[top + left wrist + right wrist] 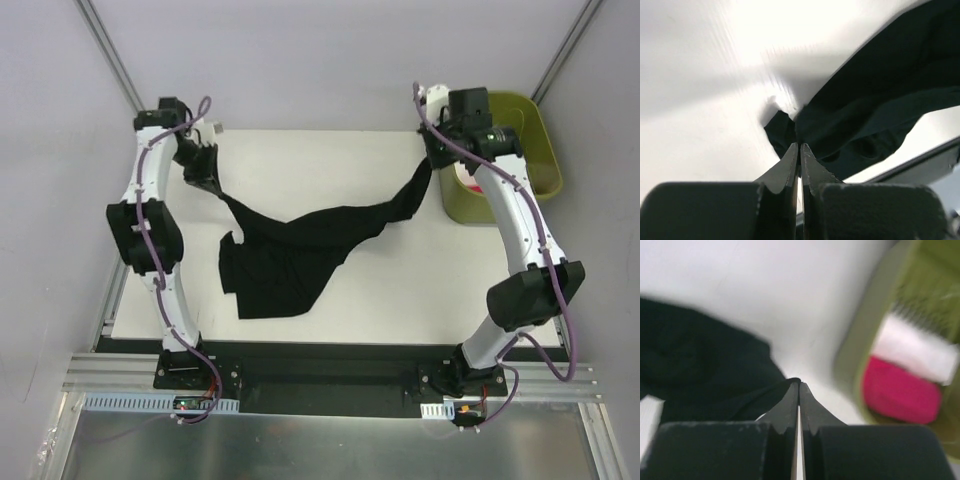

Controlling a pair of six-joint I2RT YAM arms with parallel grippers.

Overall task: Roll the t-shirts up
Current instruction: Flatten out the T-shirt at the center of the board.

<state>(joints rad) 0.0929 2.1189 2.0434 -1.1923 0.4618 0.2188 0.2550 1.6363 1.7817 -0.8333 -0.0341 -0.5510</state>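
A black t-shirt (300,245) hangs stretched between my two grippers above the white table (400,290), its middle sagging onto the surface in folds. My left gripper (203,163) is shut on one end of the shirt at the far left; in the left wrist view the cloth (875,100) bunches at the closed fingertips (800,146). My right gripper (430,165) is shut on the other end at the far right; the right wrist view shows a thin edge of cloth (715,375) pinched at the tips (799,384). No logo or label shows.
An olive-green bin (540,150) stands at the far right corner beside my right gripper; in the right wrist view it (865,340) holds a pink roll (900,390) and a white one (920,347). The table's front edge runs along a black rail (320,360).
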